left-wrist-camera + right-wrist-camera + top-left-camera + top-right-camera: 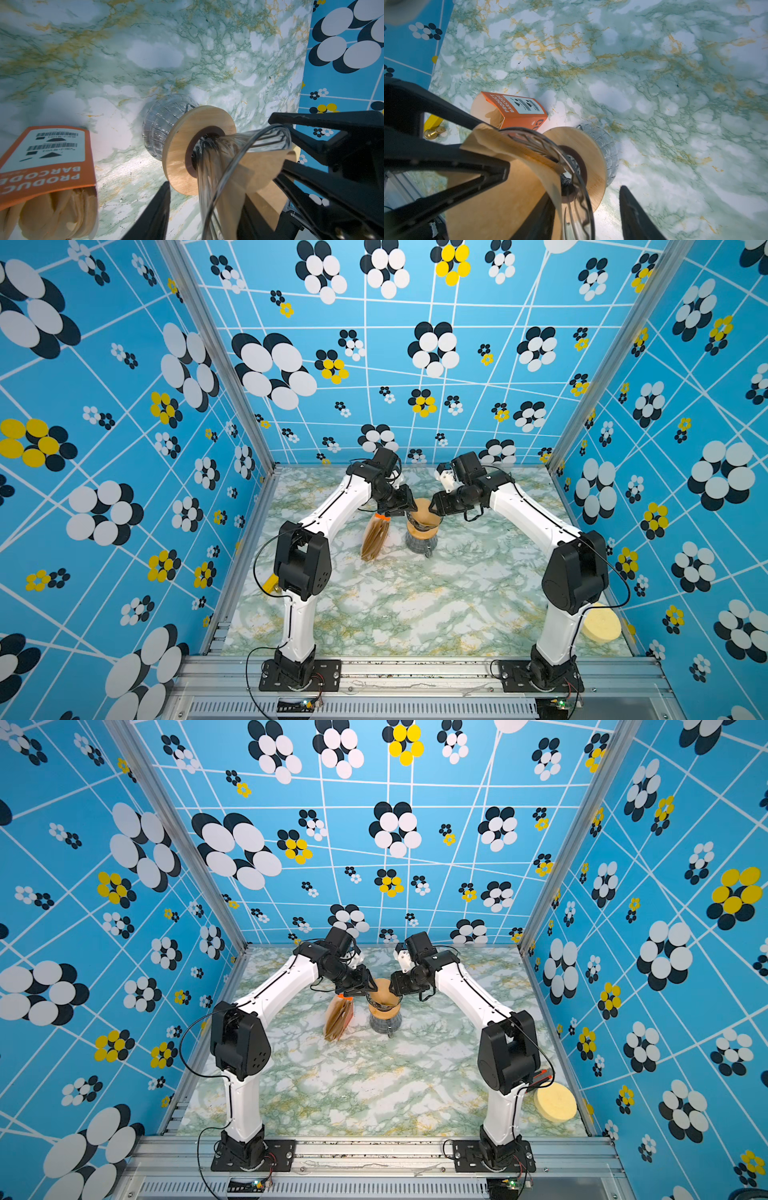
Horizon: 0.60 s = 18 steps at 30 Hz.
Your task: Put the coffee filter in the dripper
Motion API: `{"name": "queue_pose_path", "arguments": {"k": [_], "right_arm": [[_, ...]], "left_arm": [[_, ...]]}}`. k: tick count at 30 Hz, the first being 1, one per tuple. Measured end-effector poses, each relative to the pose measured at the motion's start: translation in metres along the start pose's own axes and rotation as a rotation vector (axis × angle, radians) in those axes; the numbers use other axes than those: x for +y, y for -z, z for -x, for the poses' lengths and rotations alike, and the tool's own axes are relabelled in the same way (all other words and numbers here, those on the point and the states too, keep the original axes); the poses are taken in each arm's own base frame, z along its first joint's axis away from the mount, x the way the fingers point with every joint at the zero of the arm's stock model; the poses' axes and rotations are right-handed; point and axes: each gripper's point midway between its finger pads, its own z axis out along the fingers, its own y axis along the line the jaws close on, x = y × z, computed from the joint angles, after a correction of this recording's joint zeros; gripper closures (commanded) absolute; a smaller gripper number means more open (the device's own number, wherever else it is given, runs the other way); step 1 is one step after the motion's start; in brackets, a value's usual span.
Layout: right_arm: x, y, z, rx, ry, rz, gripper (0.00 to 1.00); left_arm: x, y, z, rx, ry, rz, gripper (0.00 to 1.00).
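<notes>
The coffee filter [424, 510] sat in the mouth of the dripper [207, 166], and its tan upper edge stood proud of the glass rim. The dripper was seated point-down in the wooden ring [180, 149], which rested on top of the clear glass jug [160, 128]. In both top views this stack stood upright on the table [415, 605], toward the far middle.

The left fingers [153, 212] met the dripper at about 10 o'clock and stood partly open, straddling the rim. One finger lay outside the glass with a strip of table visible between them, and the other lay against the filter's edge. Nothing was clamped.

The right fingers [637, 218] met the dripper at about 2 o'clock in the same partly open posture: one finger outside and clear of the glass, the other over the paper.

The orange-tagged packet of filters [376, 537] lay at 9 o'clock, just beside the jug. A pale yellow disc [602, 626] lay well apart at about 4 o'clock, near the table's corner.
</notes>
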Motion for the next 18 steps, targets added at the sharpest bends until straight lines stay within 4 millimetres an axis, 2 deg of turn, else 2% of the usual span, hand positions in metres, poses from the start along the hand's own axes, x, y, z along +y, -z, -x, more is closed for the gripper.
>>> {"name": "queue_pose_path", "arguments": {"k": [7, 9, 18], "right_arm": [[-0.0001, 0.0000, -0.0006, 0.003, -0.001, 0.000, 0.58], [-0.0002, 0.0000, -0.0006, 0.003, -0.001, -0.001, 0.59], [-0.0003, -0.0002, -0.0014, 0.005, -0.001, -0.001, 0.60]], "left_arm": [[0.0042, 0.0025, 0.0022, 0.000, 0.007, -0.002, 0.56], [0.0039, 0.0026, 0.0017, 0.003, 0.008, -0.006, 0.61], [0.0028, 0.0012, 0.0001, 0.016, 0.009, -0.018, 0.62]]}}
